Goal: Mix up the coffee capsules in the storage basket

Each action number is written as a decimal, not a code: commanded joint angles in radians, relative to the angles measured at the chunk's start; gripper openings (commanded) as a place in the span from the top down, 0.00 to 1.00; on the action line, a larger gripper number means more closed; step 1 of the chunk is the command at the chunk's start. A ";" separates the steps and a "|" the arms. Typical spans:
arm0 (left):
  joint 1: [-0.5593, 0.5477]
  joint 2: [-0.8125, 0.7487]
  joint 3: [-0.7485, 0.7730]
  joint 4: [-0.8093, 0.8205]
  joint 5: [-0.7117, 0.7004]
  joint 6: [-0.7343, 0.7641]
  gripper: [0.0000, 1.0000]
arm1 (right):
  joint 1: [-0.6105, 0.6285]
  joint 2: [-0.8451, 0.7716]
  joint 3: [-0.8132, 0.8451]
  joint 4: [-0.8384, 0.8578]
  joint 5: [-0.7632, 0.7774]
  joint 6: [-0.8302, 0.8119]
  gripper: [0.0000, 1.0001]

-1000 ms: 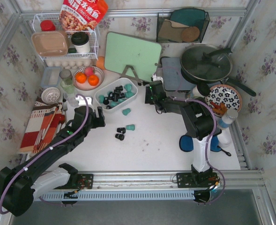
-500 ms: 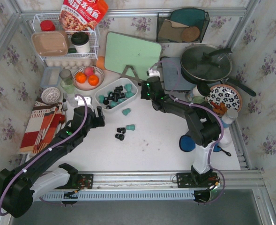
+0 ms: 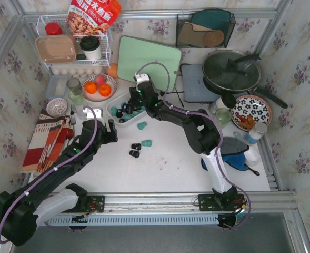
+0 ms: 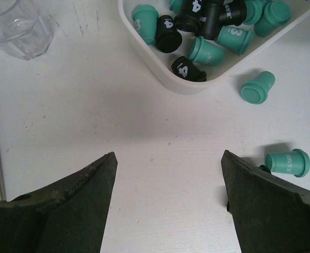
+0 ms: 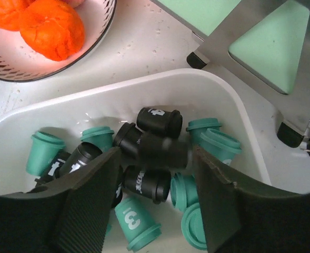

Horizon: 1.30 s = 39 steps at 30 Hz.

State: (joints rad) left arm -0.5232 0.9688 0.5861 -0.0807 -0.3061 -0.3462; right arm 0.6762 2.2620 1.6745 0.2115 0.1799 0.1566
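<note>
Top and wrist views of the two arms at the white table (image 4: 91,116). We see the storage basket (image 5: 160,89) left of centre, just in front of the green cutting board (image 3: 149,60) on its stand and beside the bowl of oranges (image 5: 49,26). Inside it lie the coffee capsules (image 5: 159,122), teal and black ones lying together in no order, most on their sides, several marked with a 3 or a 4. The right gripper (image 5: 156,153) reaches into the basket from above. Its jaws stand apart with black capsules in the gap, and we cannot tell whether either pad touches one. The left gripper (image 4: 168,155) hangs over bare table in front of the basket, jaws spread wide with nothing between them. A few capsules are outside the basket: one teal capsule (image 4: 257,87) just beside its wall, and another teal capsule (image 4: 287,162) lying on its side close to the left gripper's right-hand finger. In the top view two black capsules (image 3: 135,150) sit next to that second teal one. A clear glass (image 4: 18,26) stands well to the left of the basket.
</note>
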 commanded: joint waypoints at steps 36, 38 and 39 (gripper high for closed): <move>-0.016 0.110 0.001 0.061 0.099 -0.014 0.19 | 0.004 -1.014 -1.139 0.306 0.309 -0.121 0.21; -0.026 0.118 0.016 0.031 0.101 -0.015 0.20 | 0.004 -1.021 -1.157 0.319 0.324 -0.135 0.20; -0.034 0.120 0.023 0.010 0.098 -0.013 0.20 | 0.005 -1.024 -1.166 0.327 0.325 -0.144 0.19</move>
State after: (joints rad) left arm -0.5411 1.0794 0.5854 -0.0441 -0.2111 -0.3576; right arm 0.6804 1.2510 0.5346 0.4431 0.4397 0.0597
